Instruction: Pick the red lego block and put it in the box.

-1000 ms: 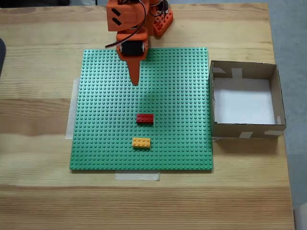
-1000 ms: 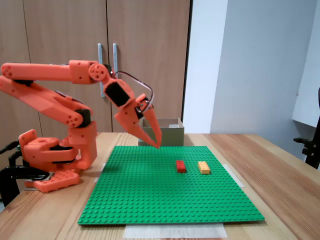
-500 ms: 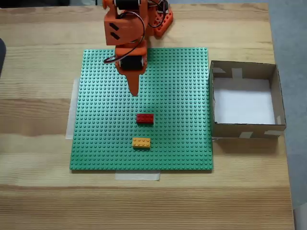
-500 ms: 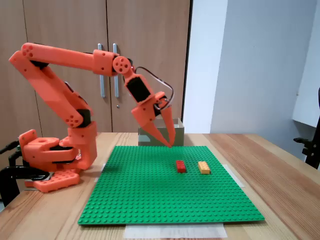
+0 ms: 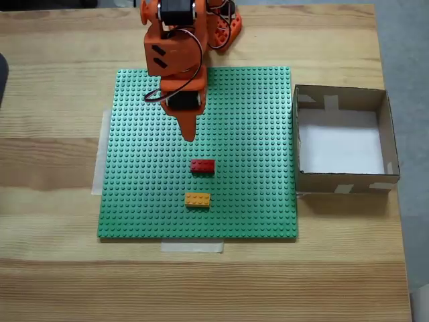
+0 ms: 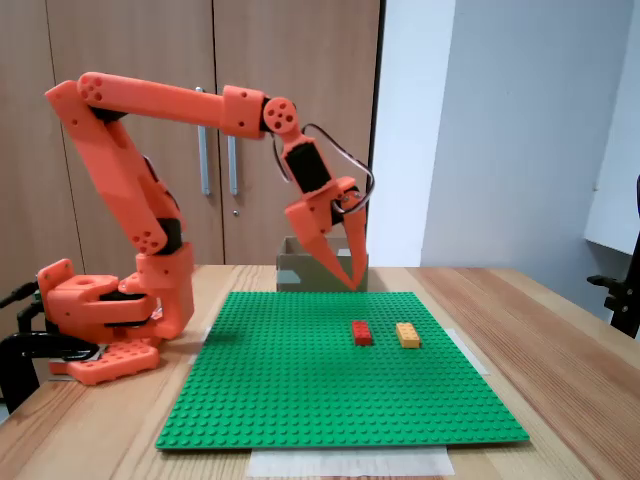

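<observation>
The red lego block [image 5: 202, 166] [image 6: 362, 333] lies flat near the middle of the green baseplate [image 5: 134, 168] [image 6: 300, 390]. My orange gripper [image 5: 189, 136] [image 6: 353, 284] hangs in the air above the plate, a short way short of the block on the arm's side. Its fingers point down and meet at the tips, with nothing held. The brown cardboard box [image 5: 342, 180] [image 6: 292, 275] with a white bottom stands beside the plate, at the right in the view from above. In the side view the gripper partly hides it.
An orange-yellow brick [image 5: 197, 199] [image 6: 408, 335] sits just past the red one, farther from the arm. The arm's base [image 5: 221, 27] [image 6: 100, 310] stands at the plate's far edge. Pale tape strips [image 5: 192, 247] hold the plate to the wooden table.
The arm has stretched out, carrying the shut gripper over the plate toward the red block. Both bricks and the box stayed put.
</observation>
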Robot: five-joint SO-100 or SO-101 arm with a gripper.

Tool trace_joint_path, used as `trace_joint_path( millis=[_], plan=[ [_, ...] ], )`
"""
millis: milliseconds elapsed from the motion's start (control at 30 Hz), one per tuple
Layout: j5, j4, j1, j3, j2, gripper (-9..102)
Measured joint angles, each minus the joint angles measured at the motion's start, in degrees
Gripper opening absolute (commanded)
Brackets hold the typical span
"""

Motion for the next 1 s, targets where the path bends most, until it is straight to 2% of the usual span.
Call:
trace_joint_path(
  millis=[233,500,833,1000],
  plan=[
    [1.14,1.93,-0.26,-2.81,-5.01,-1],
    [2.64,8.0,-0.26,-12.66,-13.36,-1],
    [4.04,10.55,0.62,-17.93,-17.67,-1],
    [4.39,11.43,0.62,-18.54,-18.28,3]
  ],
)
